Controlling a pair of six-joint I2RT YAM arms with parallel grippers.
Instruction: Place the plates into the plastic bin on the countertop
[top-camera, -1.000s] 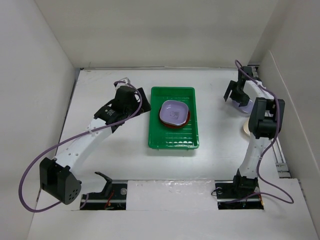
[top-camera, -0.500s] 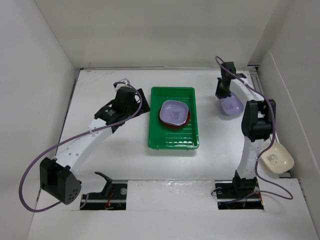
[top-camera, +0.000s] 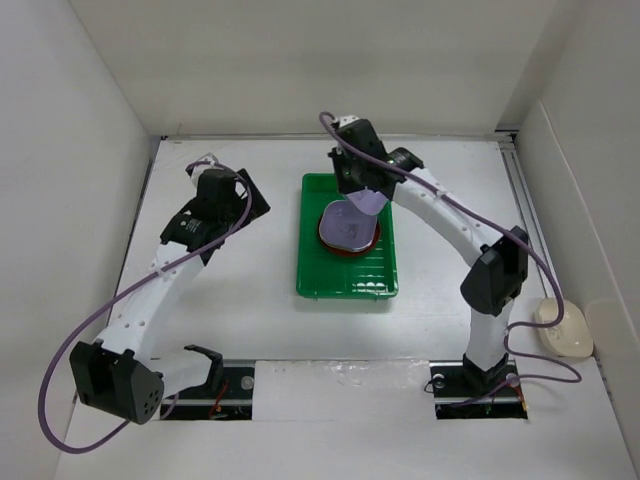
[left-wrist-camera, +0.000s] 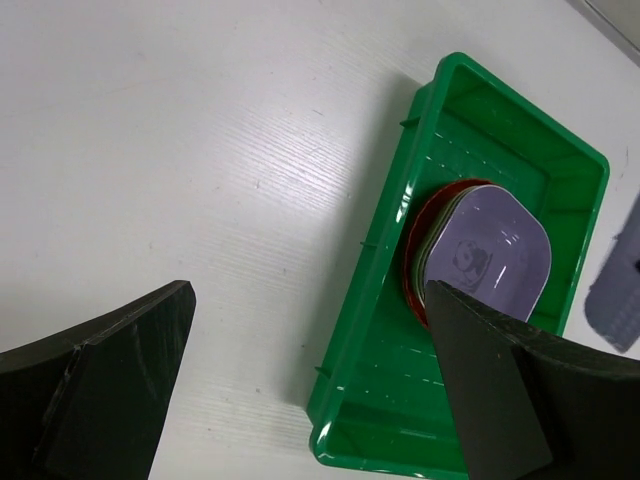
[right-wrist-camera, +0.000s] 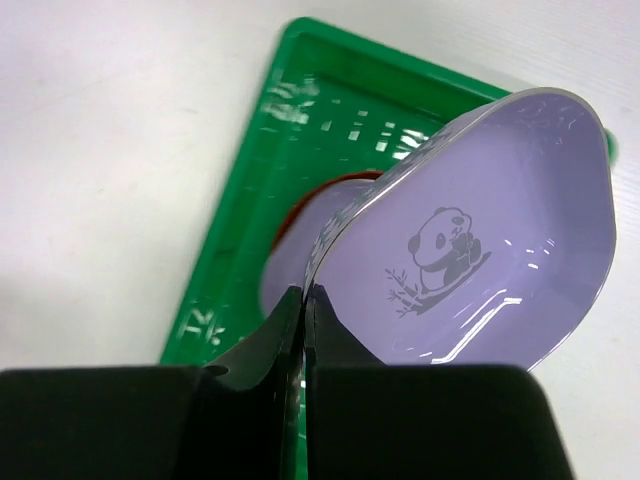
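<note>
So the right gripper (right-wrist-camera: 303, 300) is pinched tight on the rim of a lavender dish (right-wrist-camera: 480, 250) with a little panda printed inside, holding it tilted over the far end of the green bin (top-camera: 345, 280). The bin sits mid-desk (top-camera: 260, 300) and already has a stack in it: another lavender dish (top-camera: 345, 226) on top, a red-brown plate (left-wrist-camera: 412, 250) at the bottom. A cream dish (top-camera: 563, 328) lies way off at the desk's right edge. The left gripper (top-camera: 252, 197) hangs wide open with nothing in it, left of the bin.
</note>
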